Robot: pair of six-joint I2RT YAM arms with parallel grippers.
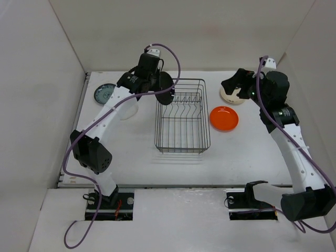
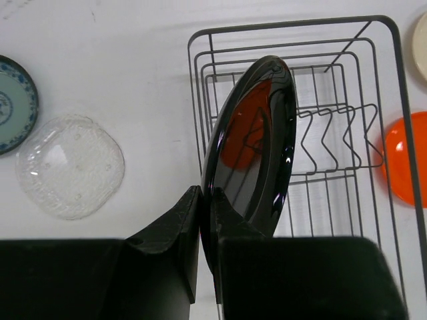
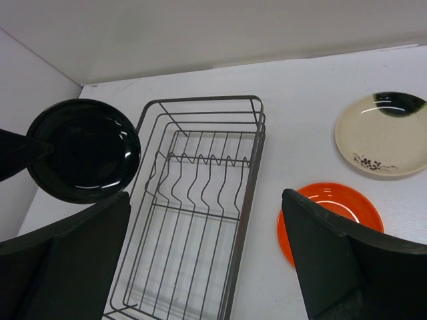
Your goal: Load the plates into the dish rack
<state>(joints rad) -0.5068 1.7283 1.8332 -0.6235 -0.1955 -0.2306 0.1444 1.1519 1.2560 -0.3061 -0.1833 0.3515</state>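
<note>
Clamped shut on the rim of the glossy black round plate (image 2: pixel 257 147), my left gripper (image 2: pixel 205 200) holds it on edge, one finger against each face. The plate hangs at the far left corner of the rectangular dark wire dish rack (image 1: pixel 182 118), partly over its left wall. I cannot tell whether it touches the wire. The row of bent divider prongs lies just to its right, and no plate stands between them.

My right gripper (image 3: pixel 207 267) is spread wide with nothing between its fingers. It hovers over the table at the right of the rack, near the far right corner.

Below it lie two plates flat on the white table (image 1: pixel 136 152). The bright orange round plate (image 3: pixel 330 217) is just beside the rack's right wall. The cream round plate with a dark mark (image 3: pixel 383 133) lies farther back, apart from the orange one.

On the left side, well apart from the rack, lie the teal patterned round plate (image 2: pixel 10 103) and, near it, a clear textured plate with rounded corners (image 2: pixel 70 167).
</note>
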